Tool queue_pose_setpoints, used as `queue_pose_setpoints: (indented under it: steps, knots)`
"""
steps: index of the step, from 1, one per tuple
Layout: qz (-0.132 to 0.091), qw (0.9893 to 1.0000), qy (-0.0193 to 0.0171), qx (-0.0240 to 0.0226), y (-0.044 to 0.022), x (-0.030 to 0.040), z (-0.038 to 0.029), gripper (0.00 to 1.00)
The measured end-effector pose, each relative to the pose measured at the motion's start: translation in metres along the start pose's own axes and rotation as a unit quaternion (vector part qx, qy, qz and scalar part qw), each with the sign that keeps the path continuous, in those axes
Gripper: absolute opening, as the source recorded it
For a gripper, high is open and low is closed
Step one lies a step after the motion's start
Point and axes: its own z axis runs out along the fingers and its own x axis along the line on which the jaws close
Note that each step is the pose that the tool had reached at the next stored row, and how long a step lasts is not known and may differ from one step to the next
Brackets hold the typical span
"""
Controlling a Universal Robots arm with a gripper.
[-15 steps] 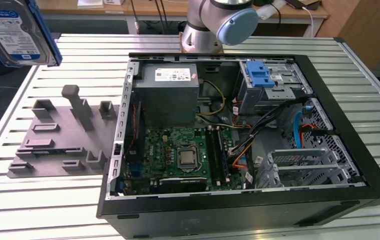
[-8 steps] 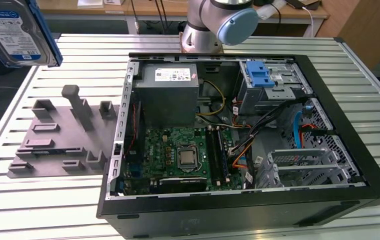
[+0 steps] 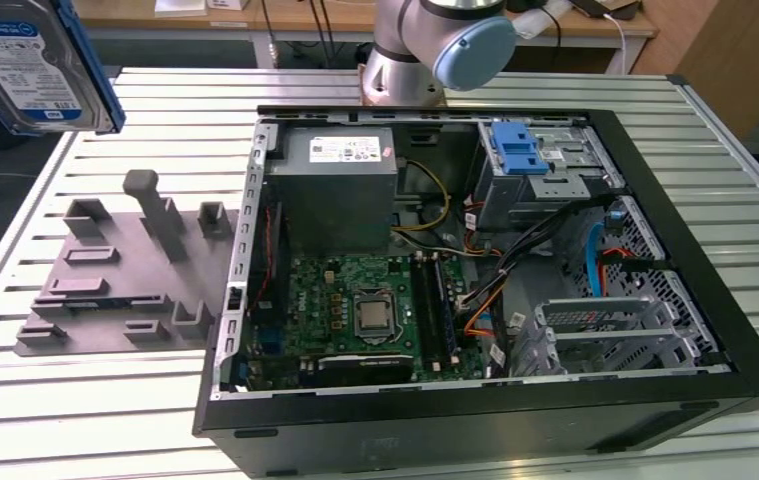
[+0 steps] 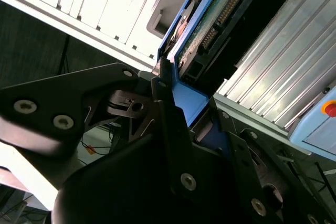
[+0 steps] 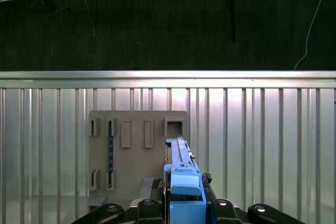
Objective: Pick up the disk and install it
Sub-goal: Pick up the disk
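Exterior view: disk (image 3: 32,65) hangs upright, high over the table (image 3: 86,410), well apart from the open case (image 3: 699,300). In both wrist views the gripper (image 5: 186,207) is clamped on its blue frame, disk edge-on above the grey fixture (image 5: 134,153). The edge grip leaves both faces clear, probably to suit the cage (image 3: 539,165).

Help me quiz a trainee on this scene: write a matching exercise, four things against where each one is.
Things: 1 the disk; 2 grey fixture plate; 3 power supply box; 4 drive cage.
Places: A in the case, lower right of the exterior view; B held up in the air; C flat on the slatted table beside the case; D in the case, bordering the motherboard.
Pairs: 1-B; 2-C; 3-D; 4-A.
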Motion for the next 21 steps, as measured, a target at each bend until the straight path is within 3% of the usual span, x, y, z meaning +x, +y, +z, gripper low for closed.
queue_pose_setpoints:
  steps: [12, 21]
  knots:
    - [0.000, 1.0000, 0.0000, 0.0001, -0.0001, 0.0000, -0.0077, 0.36]
    - [0.000, 1.0000, 0.0000, 0.0000, -0.0009, 0.0000, -0.0082, 0.36]
